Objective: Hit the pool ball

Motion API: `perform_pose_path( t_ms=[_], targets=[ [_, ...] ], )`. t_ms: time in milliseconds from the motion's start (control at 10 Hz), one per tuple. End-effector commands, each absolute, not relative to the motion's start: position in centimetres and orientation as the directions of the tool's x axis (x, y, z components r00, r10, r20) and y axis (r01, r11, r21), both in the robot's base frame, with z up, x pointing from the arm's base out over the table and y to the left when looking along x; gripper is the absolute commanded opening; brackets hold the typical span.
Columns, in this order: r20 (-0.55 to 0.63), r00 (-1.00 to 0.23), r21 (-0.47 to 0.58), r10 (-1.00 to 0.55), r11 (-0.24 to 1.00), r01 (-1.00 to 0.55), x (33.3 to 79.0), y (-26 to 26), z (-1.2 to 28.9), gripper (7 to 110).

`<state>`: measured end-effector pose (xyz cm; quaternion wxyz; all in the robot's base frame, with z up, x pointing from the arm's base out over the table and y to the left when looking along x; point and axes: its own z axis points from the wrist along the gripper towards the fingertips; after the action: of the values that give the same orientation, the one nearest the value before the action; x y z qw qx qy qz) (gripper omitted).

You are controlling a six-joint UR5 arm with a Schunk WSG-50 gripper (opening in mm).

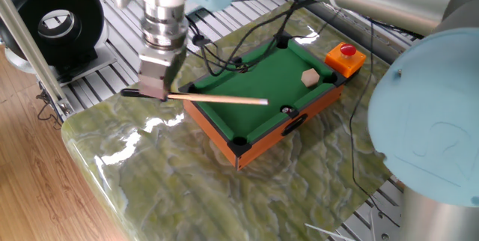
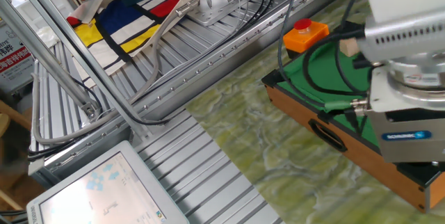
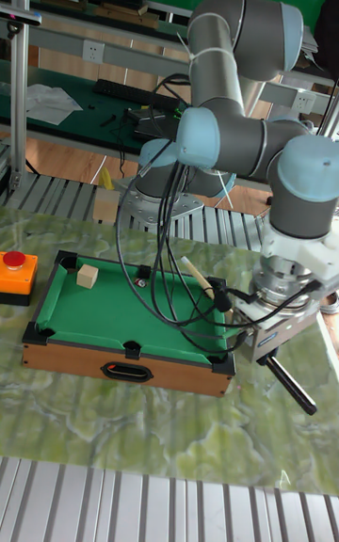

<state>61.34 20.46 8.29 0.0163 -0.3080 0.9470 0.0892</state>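
A small pool table (image 1: 254, 84) with green felt and orange walls stands on the marbled tabletop. My gripper (image 1: 153, 91) hangs just off its left end, shut on a cue stick (image 1: 217, 99). The cue's black butt sticks out to the left and its pale shaft lies across the felt. The pool ball (image 1: 285, 109), tiny and dark with a white spot, sits at the mouth of the near side pocket, a short gap beyond the cue tip (image 1: 265, 102). In the tall fixed view the gripper (image 3: 256, 342) holds the cue (image 3: 292, 387) at the table's right end.
A tan wooden cube (image 1: 309, 77) lies on the felt near the far right corner. A red button on an orange box (image 1: 344, 56) stands past that end. Black cables (image 1: 224, 54) run to the table's far rail. A black reel (image 1: 52, 20) and slatted metal frame lie to the left.
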Motion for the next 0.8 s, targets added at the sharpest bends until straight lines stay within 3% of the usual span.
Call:
perform_pose_path(
  t_ms=[0,300,700],
  targets=[
    [-0.078,-0.827,0.196,-0.557,0.805,-0.560,61.8,22.3,11.6,7],
    [-0.097,-0.808,0.196,-0.581,0.785,-0.588,64.9,20.5,14.1,7],
    [-0.094,-0.798,-0.003,-0.595,0.802,-0.597,71.7,11.0,16.2,7]
  ],
)
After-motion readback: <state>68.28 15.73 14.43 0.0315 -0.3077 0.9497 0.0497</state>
